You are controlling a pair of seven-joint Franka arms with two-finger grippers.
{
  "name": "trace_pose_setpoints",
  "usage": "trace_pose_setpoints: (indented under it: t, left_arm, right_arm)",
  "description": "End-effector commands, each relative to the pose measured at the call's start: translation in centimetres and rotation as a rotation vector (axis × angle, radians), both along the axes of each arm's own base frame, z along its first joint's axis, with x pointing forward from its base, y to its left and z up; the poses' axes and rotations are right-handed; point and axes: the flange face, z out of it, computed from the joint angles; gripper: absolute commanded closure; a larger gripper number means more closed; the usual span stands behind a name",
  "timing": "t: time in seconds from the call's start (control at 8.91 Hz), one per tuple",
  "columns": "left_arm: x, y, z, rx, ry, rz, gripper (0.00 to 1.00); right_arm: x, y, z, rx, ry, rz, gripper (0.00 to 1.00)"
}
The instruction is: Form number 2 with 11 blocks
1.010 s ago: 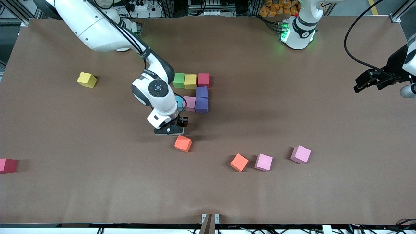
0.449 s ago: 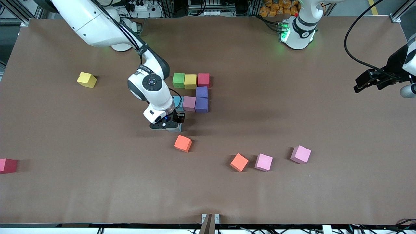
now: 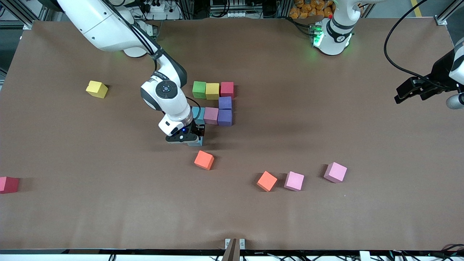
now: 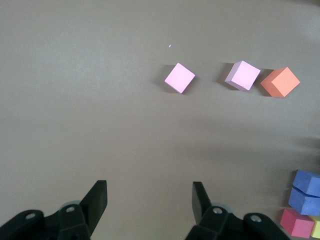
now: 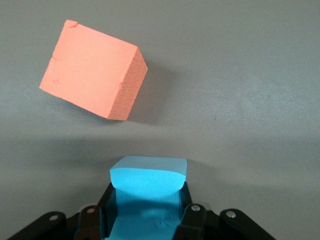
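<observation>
The partial number 2 has a green (image 3: pixel 199 89), a yellow (image 3: pixel 212 91) and a red block (image 3: pixel 227 89) in a row. Two purple blocks (image 3: pixel 225 110) step toward the front camera from the red one. A pink (image 3: pixel 211 115) and a light blue block (image 3: pixel 197 112) sit beside them. My right gripper (image 3: pixel 188 139) (image 5: pixel 148 210) is shut on another light blue block (image 3: pixel 197 142) (image 5: pixel 148 182), low over the table between that light blue block and an orange block (image 3: pixel 204 160) (image 5: pixel 92 70). At the left arm's end of the table, my left gripper (image 3: pixel 409 92) (image 4: pixel 150 192) waits open and holds nothing.
Loose blocks lie nearer the front camera: two orange ones (image 3: pixel 267 181) (image 4: pixel 280 82) and two pink ones (image 3: pixel 294 181) (image 3: pixel 335 172). A yellow block (image 3: pixel 96 89) and a red block (image 3: pixel 8 184) sit toward the right arm's end of the table.
My right gripper has carried the light blue block away from the orange block and closer to the figure's light blue block. The left arm has not moved.
</observation>
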Motion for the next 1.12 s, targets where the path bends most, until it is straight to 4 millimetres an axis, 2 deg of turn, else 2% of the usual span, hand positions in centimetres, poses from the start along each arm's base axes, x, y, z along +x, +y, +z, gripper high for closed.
trace_pose_setpoints:
  t: [0.0,1.01]
  left_arm:
    - [0.14,-0.03,0.49,-0.026,-0.008,0.017,0.23]
    - [0.14,-0.03,0.49,-0.026,-0.008,0.017,0.23]
  right_arm:
    - [-1.65,-0.88,-0.12,-0.001,0.016,-0.011,0.87]
    - [-2.33,-0.20,0.59,-0.001,0.015,-0.041,0.87]
